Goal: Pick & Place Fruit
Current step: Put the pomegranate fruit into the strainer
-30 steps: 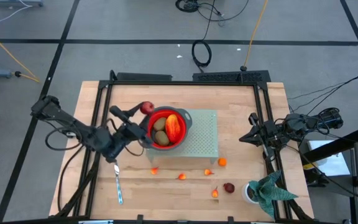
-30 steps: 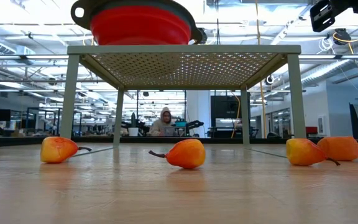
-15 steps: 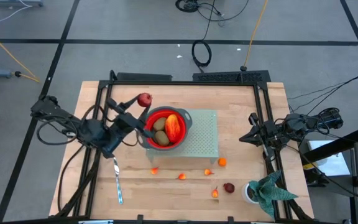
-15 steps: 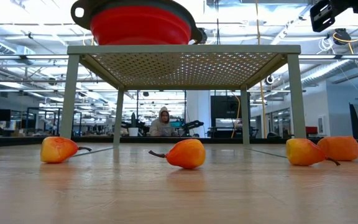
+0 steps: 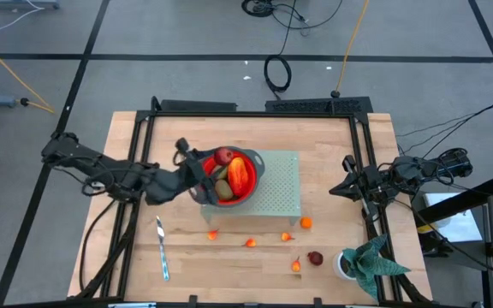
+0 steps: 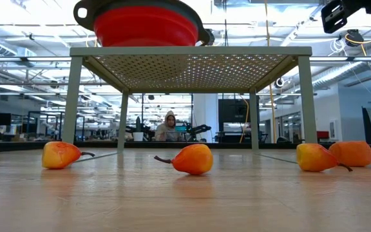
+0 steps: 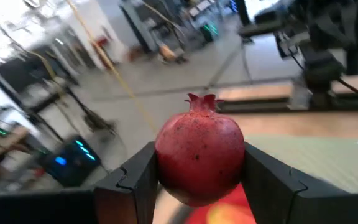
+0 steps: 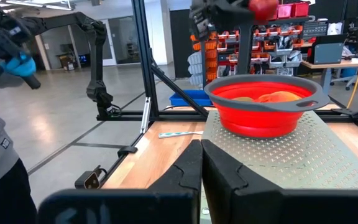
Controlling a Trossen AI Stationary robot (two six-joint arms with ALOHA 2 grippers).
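Observation:
My left gripper is shut on a dark red round fruit with a small crown, held over the left part of the red bowl. The bowl stands on a grey perforated stand. It holds two brownish-green kiwis and a longer red-orange piece. Several tiny orange fruits and another dark red round one lie on the wooden table near its front edge. My right gripper waits shut at the table's right side. My left gripper pinches the dark red fruit by its two opposite sides between its two fingers. The fingers come nearly level from the table's left. The fruit is lifted clear above the bowl, with its crown up.
A silver knife lies on the table at the front left. A green leafy plant in a white pot stands at the front right corner. Black frame rails run along the table's left and right sides. In the low view a person sits far behind the table.
My left gripper has carried the dark red fruit from beside the bowl's far left rim, first a little toward the far edge, then right and over the bowl. Its wrist has rolled and tipped on the way. The fruit stays between the fingers.

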